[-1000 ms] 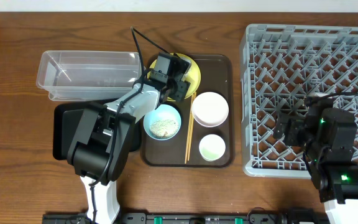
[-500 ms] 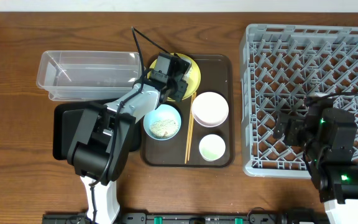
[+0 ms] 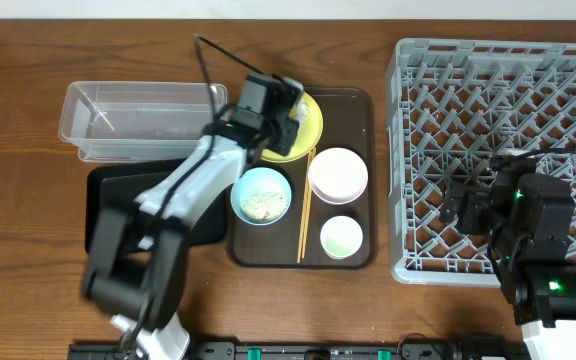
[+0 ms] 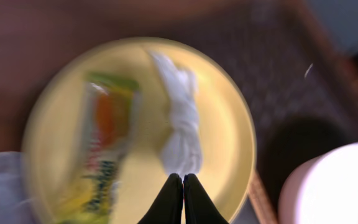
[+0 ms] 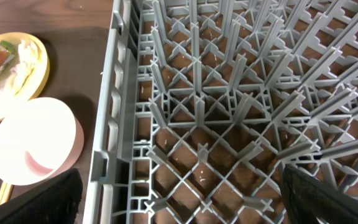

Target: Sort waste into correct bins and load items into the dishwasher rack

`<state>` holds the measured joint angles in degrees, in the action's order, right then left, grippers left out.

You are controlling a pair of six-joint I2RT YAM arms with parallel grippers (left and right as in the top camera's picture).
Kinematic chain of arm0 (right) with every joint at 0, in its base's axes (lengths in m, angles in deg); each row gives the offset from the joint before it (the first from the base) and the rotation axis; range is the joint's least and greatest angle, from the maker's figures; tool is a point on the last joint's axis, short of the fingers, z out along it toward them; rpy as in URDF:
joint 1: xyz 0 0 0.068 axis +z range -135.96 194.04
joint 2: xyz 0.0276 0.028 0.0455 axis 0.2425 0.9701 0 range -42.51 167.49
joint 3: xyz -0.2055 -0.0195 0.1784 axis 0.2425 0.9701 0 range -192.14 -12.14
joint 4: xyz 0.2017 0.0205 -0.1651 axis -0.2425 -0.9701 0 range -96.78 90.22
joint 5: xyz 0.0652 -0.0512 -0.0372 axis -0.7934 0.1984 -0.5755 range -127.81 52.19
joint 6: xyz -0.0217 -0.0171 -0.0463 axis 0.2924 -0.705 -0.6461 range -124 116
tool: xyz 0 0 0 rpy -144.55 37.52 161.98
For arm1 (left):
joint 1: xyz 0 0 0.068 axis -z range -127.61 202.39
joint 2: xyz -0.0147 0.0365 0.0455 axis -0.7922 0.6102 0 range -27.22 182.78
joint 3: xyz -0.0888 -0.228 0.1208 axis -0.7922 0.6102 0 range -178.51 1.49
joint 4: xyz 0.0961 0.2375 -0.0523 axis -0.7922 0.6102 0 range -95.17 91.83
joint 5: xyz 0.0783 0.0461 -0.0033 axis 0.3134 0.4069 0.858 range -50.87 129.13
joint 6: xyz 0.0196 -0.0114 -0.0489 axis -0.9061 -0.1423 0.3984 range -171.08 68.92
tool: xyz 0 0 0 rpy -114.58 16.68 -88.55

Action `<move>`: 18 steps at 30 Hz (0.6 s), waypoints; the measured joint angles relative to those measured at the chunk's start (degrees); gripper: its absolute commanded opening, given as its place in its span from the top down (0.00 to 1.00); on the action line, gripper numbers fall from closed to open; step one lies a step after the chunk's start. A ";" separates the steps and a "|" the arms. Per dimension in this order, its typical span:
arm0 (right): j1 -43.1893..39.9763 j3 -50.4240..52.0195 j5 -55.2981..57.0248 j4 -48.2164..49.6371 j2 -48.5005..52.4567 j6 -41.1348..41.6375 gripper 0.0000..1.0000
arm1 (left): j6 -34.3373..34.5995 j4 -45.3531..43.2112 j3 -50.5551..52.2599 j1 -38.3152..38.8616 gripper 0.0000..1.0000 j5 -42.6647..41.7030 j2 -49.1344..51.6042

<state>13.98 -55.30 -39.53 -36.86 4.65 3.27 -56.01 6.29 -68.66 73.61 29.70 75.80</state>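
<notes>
Left tool [image 4: 183, 182] has its fingers pressed together, tips raised well above the crumpled white paper scrap [image 4: 178, 118]. The wrist view is too blurry to tell if any paper is actually pinched. The scrap sits on the yellow plate [image 4: 229, 137], its long axis running straight away from the tool. The yellow-green snack wrapper [image 4: 104, 149] lies just beside it on the left, roughly parallel, green end pointing away.

From overhead, the plate is at the far end of the brown serving tray [image 3: 355, 108]. Also on that tray are the light blue bowl [image 3: 277, 180] with rice [image 3: 261, 205] in it, the pinkish-white bowl [image 3: 338, 175] and the pale green cup [image 3: 341, 237]. The chopsticks [image 3: 305, 215] lie between the blue bowl and the other two, long axis running near-to-far.

The clear tub [image 3: 143, 100] and black tray [image 3: 103, 205] sit on the tabletop left of that. The right tool [image 5: 179, 186] is spread wide over the grey rack [image 5: 229, 93], holding nothing.
</notes>
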 measured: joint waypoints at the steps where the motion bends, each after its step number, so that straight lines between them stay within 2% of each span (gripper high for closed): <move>1: 0.02 0.00 0.00 0.00 -0.02 0.00 0.01 | 1.22 0.96 -0.04 -0.42 0.94 0.72 -2.10; 5: 0.02 0.00 0.00 0.02 -0.02 0.00 0.01 | 8.57 5.18 -0.09 -4.35 0.94 4.22 -8.68; 9: 0.02 0.00 0.00 0.00 -0.02 0.00 0.01 | 14.10 5.92 -0.09 -9.18 0.94 5.95 -10.05; 10: 0.02 0.00 0.00 0.02 -0.02 0.00 0.01 | 14.88 5.92 -0.09 -9.88 0.89 5.95 -10.03; 11: 0.02 0.00 0.00 0.02 -0.02 0.00 0.01 | 15.17 5.92 -0.09 -10.27 0.75 5.68 -10.01; 12: 0.02 0.00 0.00 0.00 -0.02 0.00 0.01 | 15.34 5.90 -0.09 -10.40 0.66 5.29 -10.01; 14: 0.02 0.00 0.00 0.02 -0.02 0.00 0.01 | 15.47 5.88 -0.09 -9.88 0.66 4.00 -9.90; 18: 0.02 0.00 0.00 0.02 -0.02 0.00 0.01 | 13.44 4.96 -0.09 -8.04 0.52 2.62 -8.24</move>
<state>14.00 -55.30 -39.53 -36.84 4.63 3.27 -42.56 11.25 -68.75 65.56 32.32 67.56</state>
